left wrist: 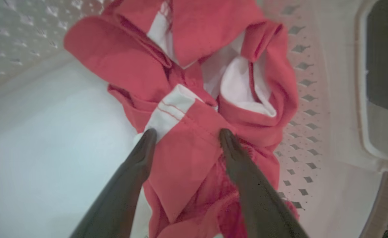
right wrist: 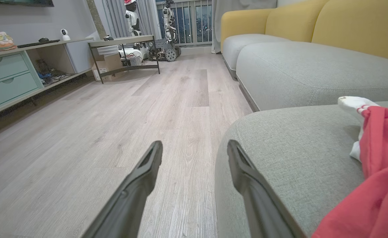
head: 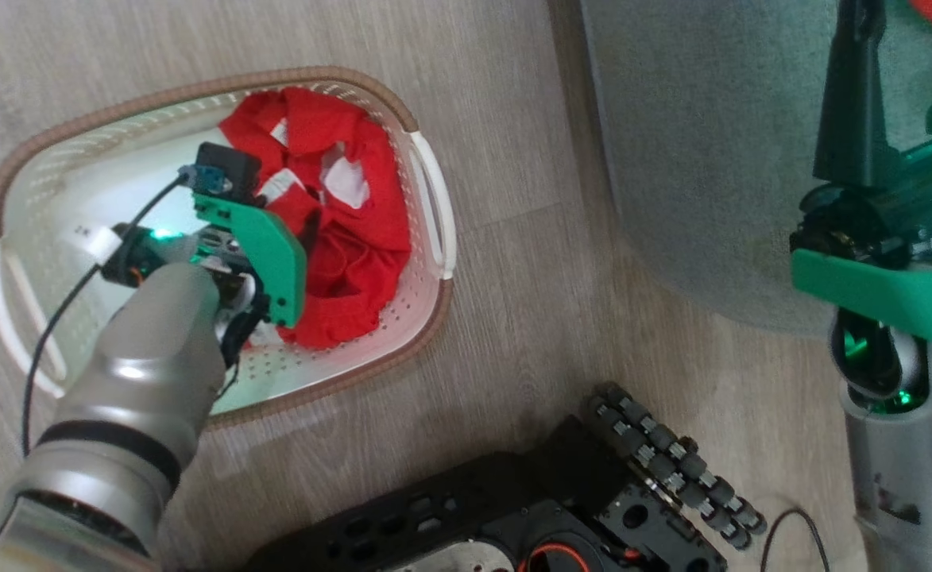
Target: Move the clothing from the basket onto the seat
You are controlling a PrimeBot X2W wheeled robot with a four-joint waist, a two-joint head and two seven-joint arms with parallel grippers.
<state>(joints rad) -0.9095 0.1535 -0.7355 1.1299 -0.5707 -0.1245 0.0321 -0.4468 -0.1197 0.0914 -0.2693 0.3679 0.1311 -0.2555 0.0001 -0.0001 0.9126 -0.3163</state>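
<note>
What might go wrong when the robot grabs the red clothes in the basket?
1. The left gripper is open around one fold of the clothing; it may pinch only that fold, and the rest could slip away when lifted.
2. The pile lies bunched against the basket wall, so a trailing piece might catch on the rim.

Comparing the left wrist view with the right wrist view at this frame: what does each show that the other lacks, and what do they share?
Left wrist view: the left gripper, fingers open on either side of a fold of the clothing inside the basket. Right wrist view: the right gripper, open and empty, at the edge of the seat, with wooden floor beyond and a yellow-backed sofa. Shared: red fabric with white trim, since one red garment lies on the seat.
</note>
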